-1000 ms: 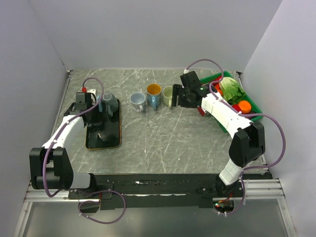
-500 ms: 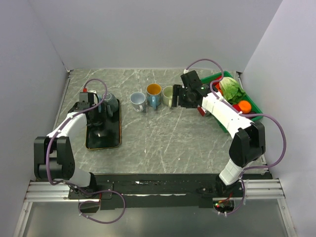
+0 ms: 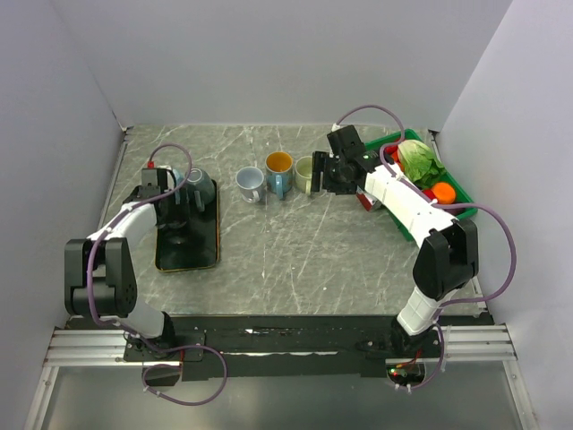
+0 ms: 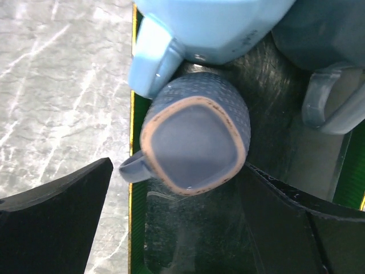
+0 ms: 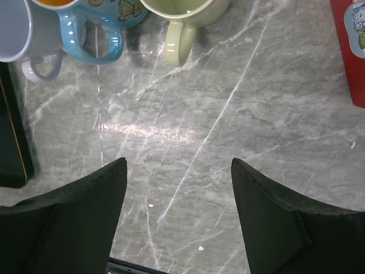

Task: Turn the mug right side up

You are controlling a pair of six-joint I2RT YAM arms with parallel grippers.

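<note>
A blue-grey dotted mug (image 4: 197, 137) stands upside down on the black tray (image 4: 228, 228), its unglazed foot ring facing the left wrist camera and its handle pointing left. My left gripper (image 4: 177, 165) is open, one finger on either side of this mug and neither touching it. In the top view the left gripper (image 3: 179, 202) hangs over the far end of the tray (image 3: 188, 255) and hides that mug. My right gripper (image 3: 324, 175) is open and empty, just in front of the upright mugs.
A light blue mug (image 4: 211, 28) and a dark grey-blue mug (image 4: 325, 63) crowd the tray behind the dotted one. Three upright mugs stand mid-table: whitish (image 3: 249, 184), blue with orange inside (image 3: 278, 173), pale green (image 3: 305, 170). A green bin of vegetables (image 3: 430, 170) sits far right.
My left arm has swung in over the tray's far end, toward the mugs there. The right gripper has stayed in place near the pale green mug, its jaws a little narrower.
</note>
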